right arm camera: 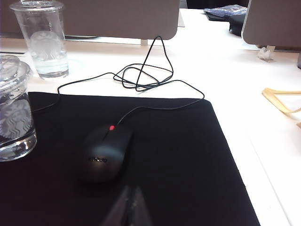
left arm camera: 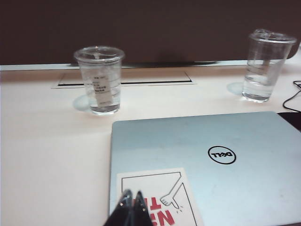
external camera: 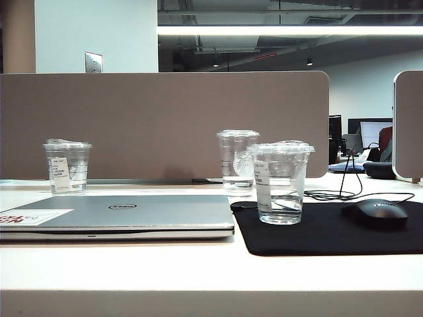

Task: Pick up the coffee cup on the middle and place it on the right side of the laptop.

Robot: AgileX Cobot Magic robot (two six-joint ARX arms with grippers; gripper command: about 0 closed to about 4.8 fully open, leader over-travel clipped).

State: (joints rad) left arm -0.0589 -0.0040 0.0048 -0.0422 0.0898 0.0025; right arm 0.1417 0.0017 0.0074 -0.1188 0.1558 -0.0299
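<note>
Coffee cup [external camera: 67, 168] stands upright on the table [external camera: 198, 264], at the far left of the exterior view, just behind the laptop's [external camera: 132, 212] rear left corner and apart from it. It has a smooth lid, a narrow white label and a little clear liquid. Its long axis is vertical, so I judge a level side grip around the wall suits it.

My left claw [left arm camera: 132, 207] hangs over the near, stickered corner of the closed laptop with its fingers pressed together and nothing between them. The cup lies ahead of it, across the lid and off past the laptop's edge. That makes the left arm the nearer one (the cup shows in its wrist view and not in the right one).

My right claw [right arm camera: 128, 205] hovers above the black mouse pad [external camera: 330, 234], short of the mouse [external camera: 380, 212]. It is shut, with nothing in it.

The spot right of the laptop is crowded: a wider cup [external camera: 281, 185] stands on the pad, with a taller cup [external camera: 236, 162] behind it.
</note>
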